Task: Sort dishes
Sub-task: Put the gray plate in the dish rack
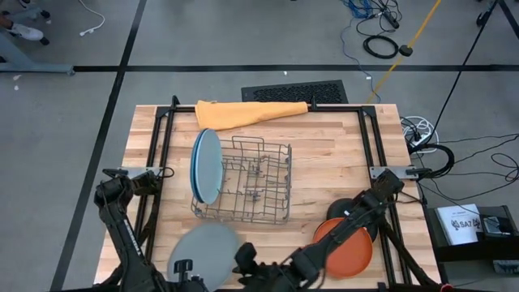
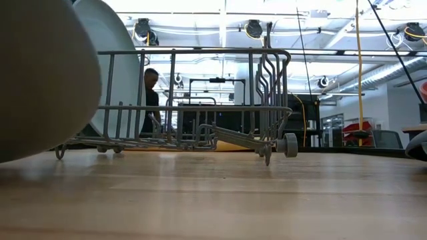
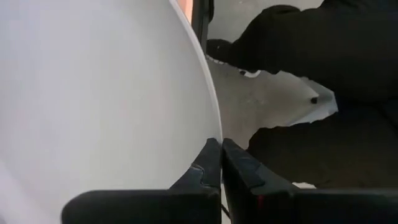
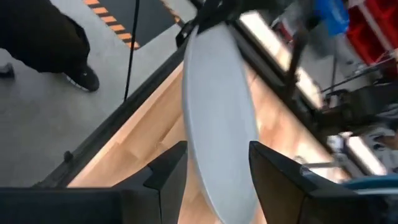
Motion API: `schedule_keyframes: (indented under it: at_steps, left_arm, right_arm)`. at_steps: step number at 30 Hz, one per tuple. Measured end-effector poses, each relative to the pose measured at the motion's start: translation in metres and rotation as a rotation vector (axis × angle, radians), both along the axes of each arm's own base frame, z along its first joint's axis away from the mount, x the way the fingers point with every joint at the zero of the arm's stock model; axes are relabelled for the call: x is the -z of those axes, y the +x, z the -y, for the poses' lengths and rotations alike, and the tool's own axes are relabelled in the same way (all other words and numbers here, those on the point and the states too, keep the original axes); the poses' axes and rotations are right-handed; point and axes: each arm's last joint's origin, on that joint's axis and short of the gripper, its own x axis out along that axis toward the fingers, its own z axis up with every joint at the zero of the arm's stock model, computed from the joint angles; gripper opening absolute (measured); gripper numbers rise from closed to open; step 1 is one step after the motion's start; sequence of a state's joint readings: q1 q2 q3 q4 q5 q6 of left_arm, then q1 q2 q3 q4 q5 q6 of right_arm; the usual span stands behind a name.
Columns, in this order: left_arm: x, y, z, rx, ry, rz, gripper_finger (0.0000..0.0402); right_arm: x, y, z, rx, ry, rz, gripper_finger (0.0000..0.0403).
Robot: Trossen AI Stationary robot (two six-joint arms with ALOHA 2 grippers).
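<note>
A large grey plate (image 1: 207, 253) hangs tilted over the table's near edge, with my left gripper (image 1: 185, 268) shut on its rim. It fills the left wrist view (image 3: 93, 93) and looms at the left of the low view (image 2: 33, 80). My right gripper (image 4: 217, 149) is open; its fingers stand on either side of the plate's right edge (image 4: 217, 112), and I cannot tell whether they touch it. Two bluish plates (image 1: 206, 166) stand on edge in the left end of the wire rack (image 1: 251, 182). An orange plate (image 1: 349, 247) and a black plate (image 1: 353, 209) lie flat at the near right. My left gripper pinches the grey plate's rim (image 3: 211, 134) between its two fingers, at the plate's near-left side. The fingers slant steeply down from the near side. The plate stands tilted beyond the fingers and looks clear of the table in the low view.
A folded orange cloth (image 1: 243, 112) lies along the far edge. The right arm (image 1: 357, 219) reaches across the orange and black plates. Bare wood lies to the right of the rack (image 1: 332, 174). A person (image 2: 152, 100) stands in the room beyond the table.
</note>
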State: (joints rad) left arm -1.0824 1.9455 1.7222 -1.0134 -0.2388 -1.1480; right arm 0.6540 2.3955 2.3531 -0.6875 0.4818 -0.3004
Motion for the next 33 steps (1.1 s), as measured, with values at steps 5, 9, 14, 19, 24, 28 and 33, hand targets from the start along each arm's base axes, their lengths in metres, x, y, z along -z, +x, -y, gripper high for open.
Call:
schedule_keyframes:
  at_steps: [5, 9, 14, 19, 24, 28, 33]
  left_arm:
    - [0.001, 0.000, 0.000, 0.008, 0.005, 0.003, 0.0000]
    - [0.000, 0.000, 0.000, 0.010, 0.005, 0.005, 0.0000]
    - [0.000, 0.001, 0.001, 0.026, 0.008, 0.015, 0.0000]
    - [0.000, 0.002, 0.001, 0.027, 0.005, 0.029, 0.0000]
    - [-0.001, 0.003, 0.001, 0.039, 0.013, 0.044, 0.0000]
    - [-0.004, 0.004, 0.004, 0.092, -0.011, 0.074, 0.0000]
    - [-0.031, 0.001, -0.002, 0.142, -0.085, 0.152, 0.0004]
  right_arm:
    - [0.030, 0.017, 0.009, -0.016, -0.024, -0.070, 0.0170]
    - [0.037, 0.024, 0.013, -0.057, 0.025, -0.096, 0.0169]
    - [0.047, 0.035, 0.021, -0.049, 0.000, -0.087, 0.0152]
    - [0.060, 0.040, 0.024, -0.068, -0.017, -0.118, 0.0120]
    - [0.055, 0.035, 0.016, -0.138, -0.038, -0.102, 0.0027]
    - [0.052, 0.030, 0.009, -0.186, -0.035, -0.106, 0.0010]
    - [0.036, 0.024, 0.006, -0.209, -0.001, -0.088, 0.0005]
